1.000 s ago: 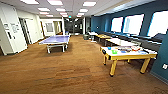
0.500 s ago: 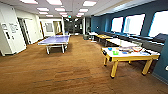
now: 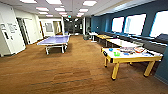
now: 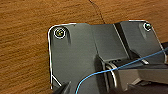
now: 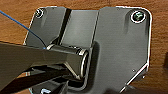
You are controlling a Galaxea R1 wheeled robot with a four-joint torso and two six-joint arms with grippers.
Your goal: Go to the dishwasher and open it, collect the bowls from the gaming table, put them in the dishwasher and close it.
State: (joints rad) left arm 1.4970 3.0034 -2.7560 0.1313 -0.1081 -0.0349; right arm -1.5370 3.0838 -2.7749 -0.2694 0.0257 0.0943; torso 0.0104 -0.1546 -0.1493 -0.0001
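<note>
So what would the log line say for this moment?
place: open room, wood floor | gaming table ahead right | bowls on it | ping-pong table ahead left

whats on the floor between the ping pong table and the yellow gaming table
In the head view, bare wood-look floor lies between the blue ping pong table and the gaming table; nothing stands on that stretch.

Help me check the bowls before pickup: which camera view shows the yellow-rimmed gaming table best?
The head view: the gaming table stands at right on the wood floor, with the bowls small on its white top. Both wrist views look down on robot parts and floor, not the table.
</note>
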